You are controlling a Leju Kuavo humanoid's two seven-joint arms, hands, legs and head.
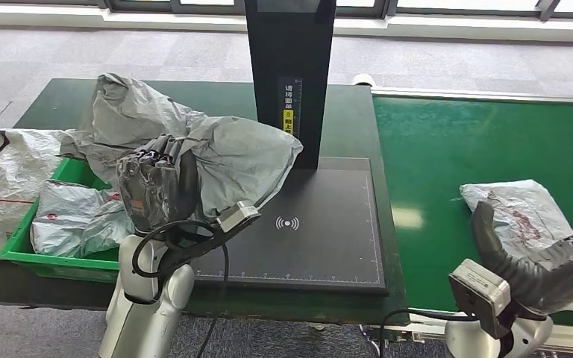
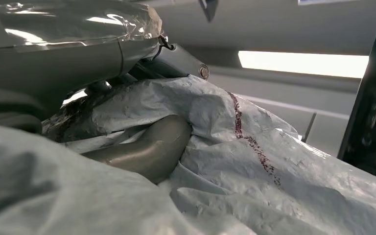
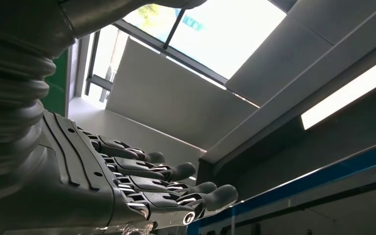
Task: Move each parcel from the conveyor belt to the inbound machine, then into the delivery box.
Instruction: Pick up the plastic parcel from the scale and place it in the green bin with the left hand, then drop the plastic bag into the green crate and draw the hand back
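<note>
L hand (image 1: pixel 157 190) grips a crumpled grey parcel (image 1: pixel 231 153), held up over the scanner pad (image 1: pixel 321 239) w/ its far end trailing toward the green bin (image 1: pixel 22 242). R hand (image 3: pixel 142 181) lies w/ fingers straight, holding nothing, by another parcel (image 1: pixel 522 212) on the belt (image 1: pixel 448 142).

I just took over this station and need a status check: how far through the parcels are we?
Done: grey parcels already lie in the green delivery box. In hand: the left hand grips a grey parcel above the scanner pad, near the box. Left: one parcel waits on the conveyor belt, with the right hand at it.
</note>
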